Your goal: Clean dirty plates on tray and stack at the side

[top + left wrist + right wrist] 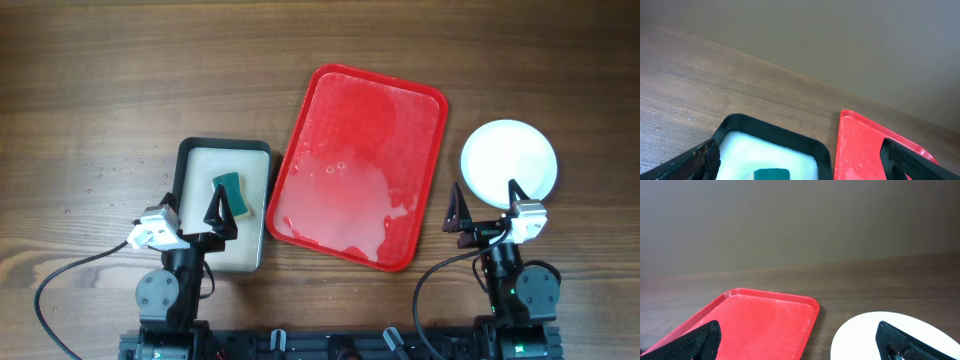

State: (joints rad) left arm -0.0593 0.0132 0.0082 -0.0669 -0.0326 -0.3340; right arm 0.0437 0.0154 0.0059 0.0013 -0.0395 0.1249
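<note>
1. Your white plate (508, 163) sits on the bench (100, 80) right of the red tray (330, 110), just ahead of your right fingers (700, 340), spread apart.
2. Left of the tray, your left fingers (702, 159) hang spread wide.

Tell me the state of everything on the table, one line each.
Red tray: no plates on it, wet film across it.
White plate: on the table beside the tray, looks clean; any plates beneath are hidden.
Cream tray: holds the sponge.
Green sponge: lying in the cream tray, ungripped.
Left gripper: jaws open, empty.
Right gripper: jaws open, empty.
</note>
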